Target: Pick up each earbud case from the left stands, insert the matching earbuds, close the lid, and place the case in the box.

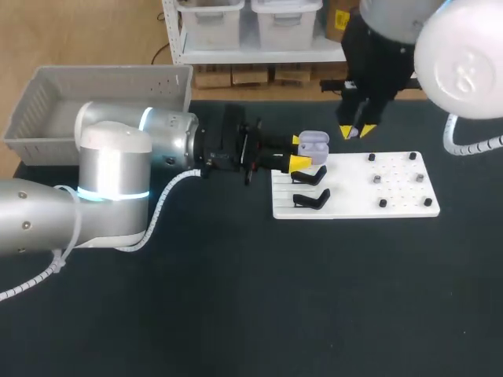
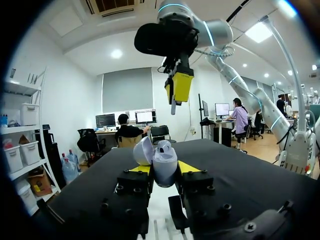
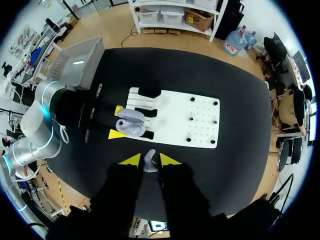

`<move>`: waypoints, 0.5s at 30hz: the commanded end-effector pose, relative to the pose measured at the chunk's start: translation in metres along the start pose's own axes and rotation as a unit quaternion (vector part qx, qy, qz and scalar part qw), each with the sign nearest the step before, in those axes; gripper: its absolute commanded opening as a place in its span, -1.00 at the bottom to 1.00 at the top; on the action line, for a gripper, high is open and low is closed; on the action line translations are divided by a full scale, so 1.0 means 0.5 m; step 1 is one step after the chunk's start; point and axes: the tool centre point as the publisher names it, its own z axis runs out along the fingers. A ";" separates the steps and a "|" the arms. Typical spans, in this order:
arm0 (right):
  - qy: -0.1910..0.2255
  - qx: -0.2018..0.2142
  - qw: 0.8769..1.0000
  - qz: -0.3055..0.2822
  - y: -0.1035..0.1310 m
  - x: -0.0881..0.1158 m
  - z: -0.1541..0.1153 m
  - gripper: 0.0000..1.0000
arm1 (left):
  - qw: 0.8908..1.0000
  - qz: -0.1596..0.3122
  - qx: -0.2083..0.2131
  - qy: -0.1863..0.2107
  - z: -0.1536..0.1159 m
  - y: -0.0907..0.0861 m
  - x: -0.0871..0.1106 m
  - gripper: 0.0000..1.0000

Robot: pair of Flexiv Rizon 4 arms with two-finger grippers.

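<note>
Desk [image 1: 236, 314] cloth, black and matte, is carrying everything. From the left side the left arm [image 1: 110, 173] is lying low across it, its silver links stretching toward the middle. The right arm [image 1: 456, 55] is coming in from the far right corner and pointing steeply down.

At the far left corner a grey box [image 1: 35, 98] is sitting with its open top facing up. A white board [image 1: 401, 200] is lying flat right of centre. A few small dark pegs [image 1: 383, 203] are standing on its right part and two black stands [image 1: 311, 199] on its left part.

Over the board's far left corner, just beyond the stands, the left pincer [image 1: 299, 152] is gripping the case [image 1: 314, 143]. One yellow tip is pressing on each side of the pale lavender shell. The case is being held clear of the board with its lid hinged open and tilting off to one side. What is lying inside it cannot be made out.

Near the case but apart from it, the right pincer [image 1: 357, 131] is hanging above the desk just past the board's far edge. Seen from the left wrist, it is hovering higher than the open case and ahead of it. Its tips are closing on a small whitish earbud [image 3: 150, 161], which is poking out between them.
</note>
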 end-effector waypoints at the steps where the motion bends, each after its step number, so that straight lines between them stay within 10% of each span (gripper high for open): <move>1: 0.000 0.000 1.000 0.000 0.001 -0.001 0.001 -1.00 | 1.000 0.001 -0.002 0.000 0.000 -0.002 0.000 -1.00; 15: 0.032 -0.002 0.991 -0.132 0.081 -0.011 0.030 -1.00 | 1.000 0.001 -0.002 0.000 0.000 -0.002 0.000 -1.00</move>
